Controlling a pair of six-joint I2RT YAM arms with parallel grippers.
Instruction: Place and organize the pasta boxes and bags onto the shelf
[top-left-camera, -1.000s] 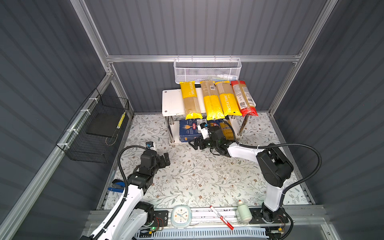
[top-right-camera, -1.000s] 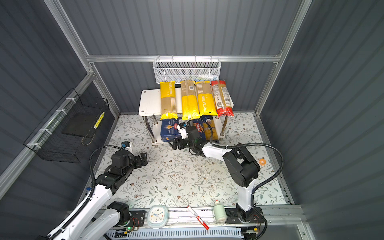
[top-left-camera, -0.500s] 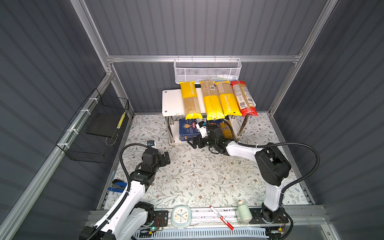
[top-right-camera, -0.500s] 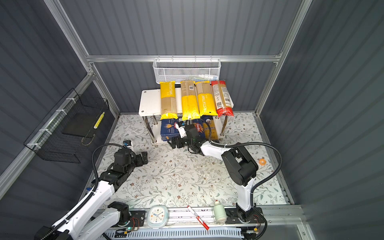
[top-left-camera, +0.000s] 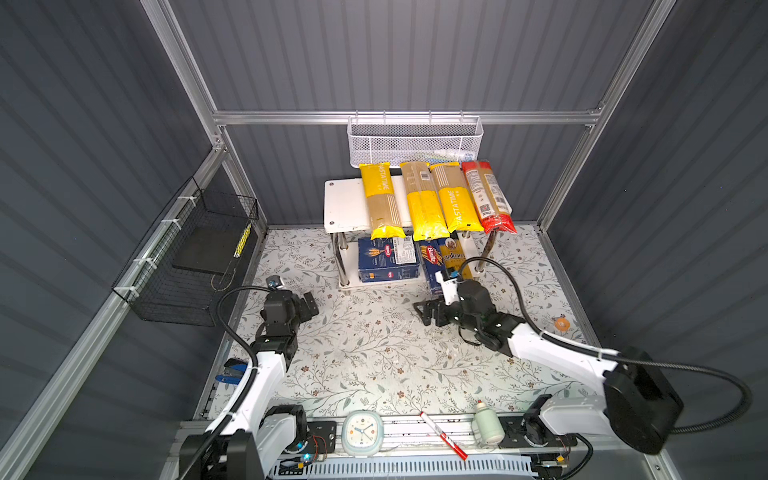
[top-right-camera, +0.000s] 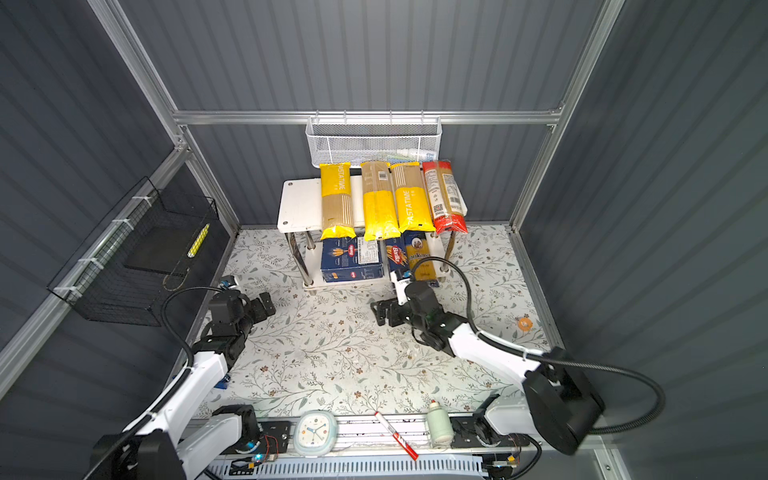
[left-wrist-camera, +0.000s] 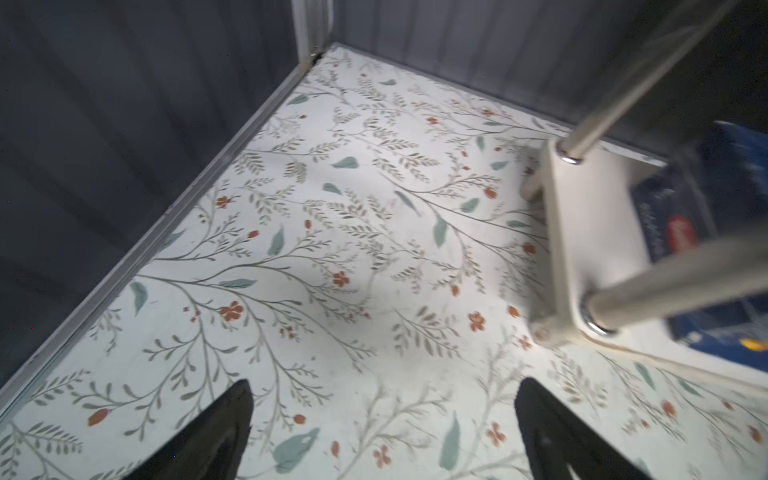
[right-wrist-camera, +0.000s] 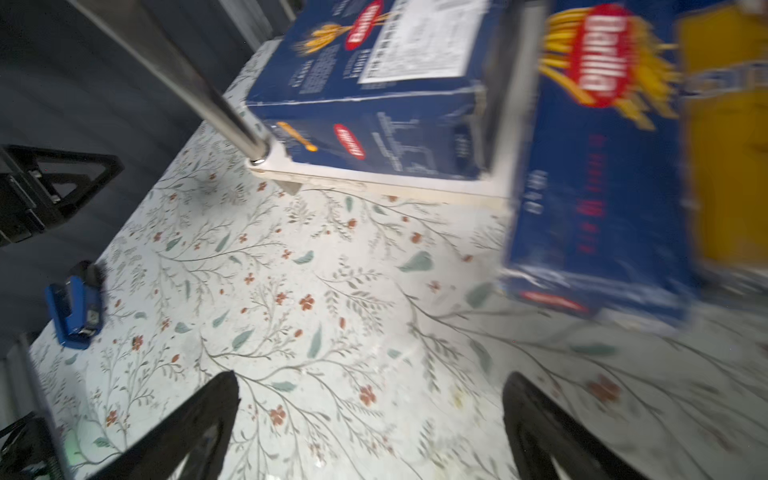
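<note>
Released, empty: right claw (right-wrist-camera: 370, 386), left claw (left-wrist-camera: 384, 386). Risk: narrow box (right-wrist-camera: 598, 199) just ahead of right claw overhangs shelf (right-wrist-camera: 374, 183) lip; we could clip it, tipping it onto counter (right-wrist-camera: 332, 291).

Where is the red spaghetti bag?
In both top views the red bag lies on the shelf, on its top board, at the right end of the row, beside a yellow bag and below the white basket.

Glossy plastic bags (top-left-camera: 422, 208), cardboard boxes (top-left-camera: 386, 259), chrome shelf legs (top-left-camera: 340, 259)
</note>
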